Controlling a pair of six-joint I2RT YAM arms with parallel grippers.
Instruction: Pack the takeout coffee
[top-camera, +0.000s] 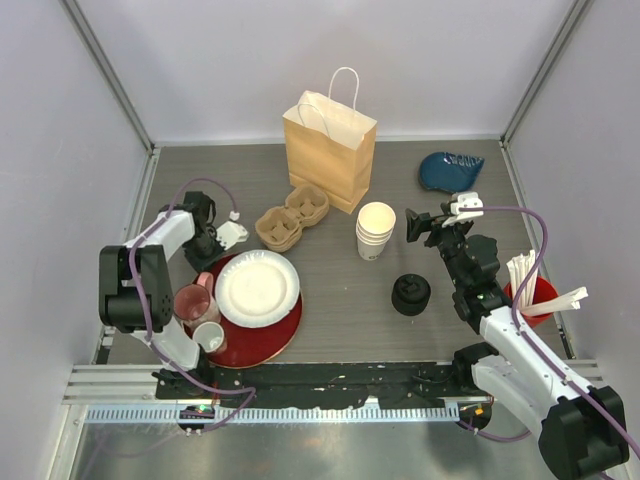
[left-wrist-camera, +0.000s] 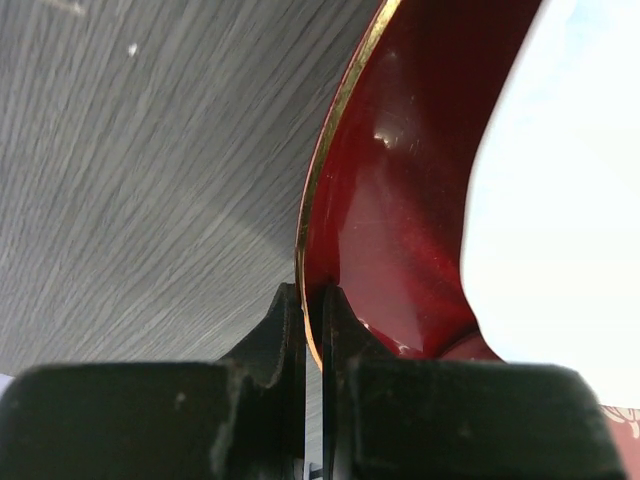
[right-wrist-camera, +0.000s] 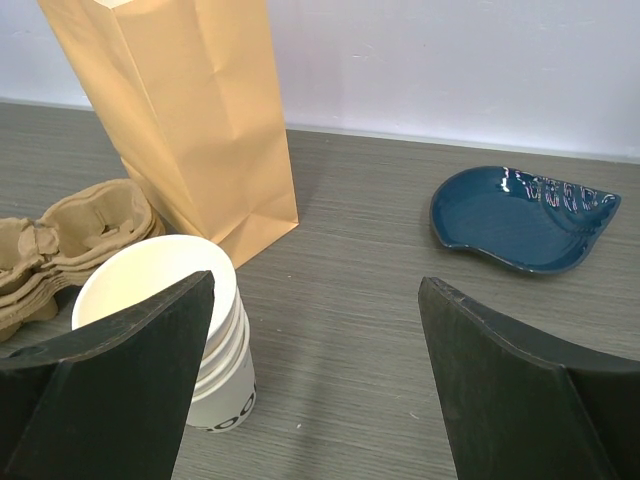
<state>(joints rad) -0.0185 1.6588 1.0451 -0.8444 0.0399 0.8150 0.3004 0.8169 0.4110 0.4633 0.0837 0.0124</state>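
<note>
Several white paper cups (top-camera: 375, 230) stand nested in one open-topped stack just in front of the brown paper bag (top-camera: 330, 150), toward its right corner. The right gripper (right-wrist-camera: 318, 300) hangs beside that stack, jaws spread wide and empty. Well in front-left of the bag, the left gripper (left-wrist-camera: 312, 300) is closed to a slit at the gold rim of the red plate (left-wrist-camera: 400, 200) — it pinches that rim.

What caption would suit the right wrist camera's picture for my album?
Open right hand faces stacked white paper cups, a brown paper bag and a blue dish.
</note>
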